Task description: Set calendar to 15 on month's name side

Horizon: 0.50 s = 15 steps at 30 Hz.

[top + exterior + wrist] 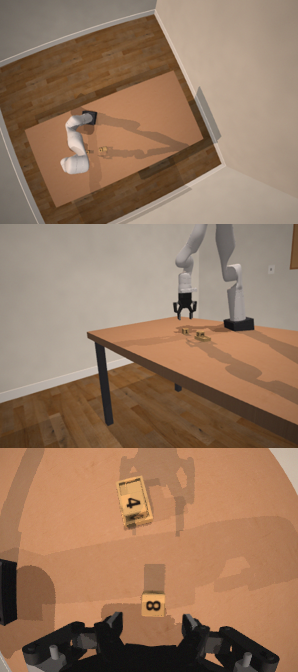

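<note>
Apparently the end effector (185,318) (152,622) hangs spread and empty above the loose cube (185,331) (153,604), probably lining up a grasp.

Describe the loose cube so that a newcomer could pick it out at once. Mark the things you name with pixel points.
Find the long orange-brown table (136,105) (159,349), then the small tray (207,339) (142,482) on it. Beside that tray, directly on the table top, sits a little yellowish cube (185,331) (153,605). Its upper face reads 8, whereas the cube in the tray (200,334) (133,503) shows a 4 on top.
</note>
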Available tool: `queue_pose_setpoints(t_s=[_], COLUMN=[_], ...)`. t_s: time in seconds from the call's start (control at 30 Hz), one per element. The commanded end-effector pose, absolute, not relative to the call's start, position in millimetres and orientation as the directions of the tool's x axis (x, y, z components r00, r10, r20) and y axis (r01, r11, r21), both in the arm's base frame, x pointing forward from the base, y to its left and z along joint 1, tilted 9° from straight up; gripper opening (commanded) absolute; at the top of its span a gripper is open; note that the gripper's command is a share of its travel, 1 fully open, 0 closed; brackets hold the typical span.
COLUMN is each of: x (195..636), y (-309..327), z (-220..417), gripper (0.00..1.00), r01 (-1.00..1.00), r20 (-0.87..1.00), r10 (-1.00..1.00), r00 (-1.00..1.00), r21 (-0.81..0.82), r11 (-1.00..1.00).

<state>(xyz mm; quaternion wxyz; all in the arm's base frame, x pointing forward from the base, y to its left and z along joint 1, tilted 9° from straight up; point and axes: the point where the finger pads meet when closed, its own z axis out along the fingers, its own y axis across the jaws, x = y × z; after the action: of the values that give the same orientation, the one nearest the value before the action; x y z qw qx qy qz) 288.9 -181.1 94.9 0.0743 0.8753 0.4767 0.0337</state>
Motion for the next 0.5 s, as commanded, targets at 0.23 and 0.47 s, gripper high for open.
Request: queue_pose_setpoints(t_s=[0.23,0.47], x=[292.0,292.0], y=[-177.0,-177.0], z=[95.5,95.5], gripper=[1.0,1.0], r01=[0.837,0.837], r20=[-0.016,-0.016], r10=[0.847,0.847], r00=[0.531,0.531], r21=[0.164,0.164], r11=[-0.522,-0.522])
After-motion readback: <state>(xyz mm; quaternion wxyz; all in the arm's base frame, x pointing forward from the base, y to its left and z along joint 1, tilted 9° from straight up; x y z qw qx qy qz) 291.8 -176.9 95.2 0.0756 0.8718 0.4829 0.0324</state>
